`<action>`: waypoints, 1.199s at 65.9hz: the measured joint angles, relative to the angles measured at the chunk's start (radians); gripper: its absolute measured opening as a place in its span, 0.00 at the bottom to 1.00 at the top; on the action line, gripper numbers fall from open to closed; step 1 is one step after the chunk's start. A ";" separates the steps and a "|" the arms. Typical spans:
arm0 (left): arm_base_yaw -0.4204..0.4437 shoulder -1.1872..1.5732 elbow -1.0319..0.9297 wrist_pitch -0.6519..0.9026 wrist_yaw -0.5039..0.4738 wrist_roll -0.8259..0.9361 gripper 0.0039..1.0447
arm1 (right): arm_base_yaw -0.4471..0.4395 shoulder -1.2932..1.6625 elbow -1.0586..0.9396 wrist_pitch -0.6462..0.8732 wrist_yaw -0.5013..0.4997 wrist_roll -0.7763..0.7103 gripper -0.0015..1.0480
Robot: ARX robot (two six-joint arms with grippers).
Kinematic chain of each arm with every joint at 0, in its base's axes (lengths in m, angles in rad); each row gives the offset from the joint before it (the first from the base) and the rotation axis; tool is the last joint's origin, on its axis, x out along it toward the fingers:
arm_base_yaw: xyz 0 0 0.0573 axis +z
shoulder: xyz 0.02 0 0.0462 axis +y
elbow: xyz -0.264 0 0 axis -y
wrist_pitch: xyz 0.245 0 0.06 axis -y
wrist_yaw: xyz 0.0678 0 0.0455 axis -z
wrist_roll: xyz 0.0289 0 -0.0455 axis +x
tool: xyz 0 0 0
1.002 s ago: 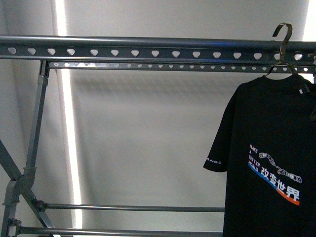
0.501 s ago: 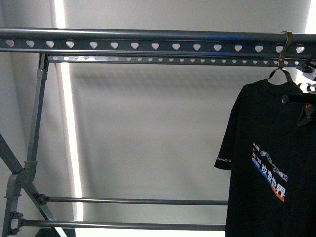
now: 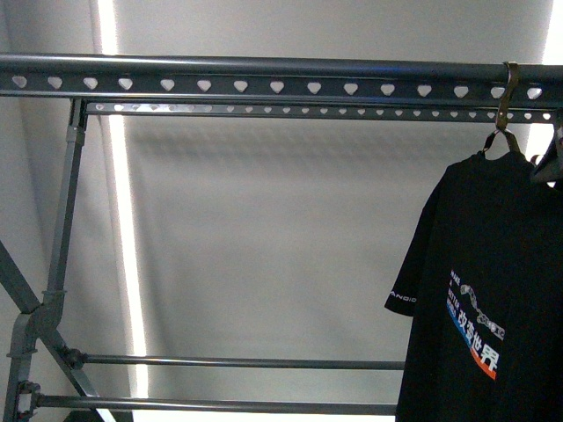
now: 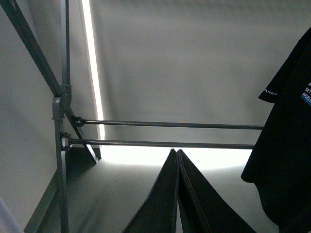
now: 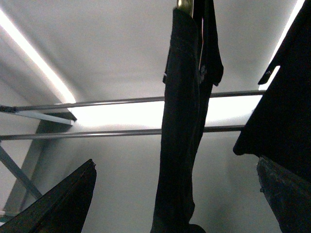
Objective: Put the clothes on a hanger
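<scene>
The black T-shirt (image 3: pixel 479 290) with the white "MAKE A BETTER WORLD" print and blue-red stripe hangs at the far right on a hanger. The hanger's hook (image 3: pixel 505 95) sits over the rack's top rail (image 3: pixel 264 75). In the right wrist view the shirt (image 5: pixel 182 121) hangs edge-on between the spread fingers of my right gripper (image 5: pixel 176 162), which is open and touches nothing. My left gripper (image 4: pixel 177 152) is shut and empty, low and to the left of the shirt's sleeve (image 4: pixel 286 97).
The grey metal rack has a second perforated rail (image 3: pixel 308 111), a slanted left leg (image 3: pixel 62 246) and two low cross bars (image 3: pixel 237 361). Plain white wall lies behind. More black cloth (image 5: pixel 291 97) fills the right wrist view's edge.
The hanger hook was above the top rail at first, then came down over it and still rests there. The shirt has dropped slightly and turned more edge-on.
</scene>
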 joint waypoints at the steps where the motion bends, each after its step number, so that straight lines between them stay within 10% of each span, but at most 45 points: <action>1: 0.000 0.000 0.000 0.000 0.000 0.000 0.03 | -0.001 -0.023 -0.017 0.009 -0.005 0.002 0.92; 13: 0.000 0.000 0.000 0.000 0.000 0.000 0.03 | 0.006 -0.286 -0.213 0.149 0.005 0.043 0.93; 34: 0.000 -0.001 0.000 0.000 0.000 0.000 0.03 | 0.211 -0.890 -0.766 0.452 0.307 0.000 0.91; 68: 0.000 -0.002 0.000 0.000 0.000 0.000 0.03 | 0.147 -1.241 -1.156 0.344 0.242 -0.035 0.02; 79: 0.000 -0.002 0.000 0.000 0.000 0.000 0.03 | 0.145 -1.293 -1.216 0.345 0.243 -0.037 0.02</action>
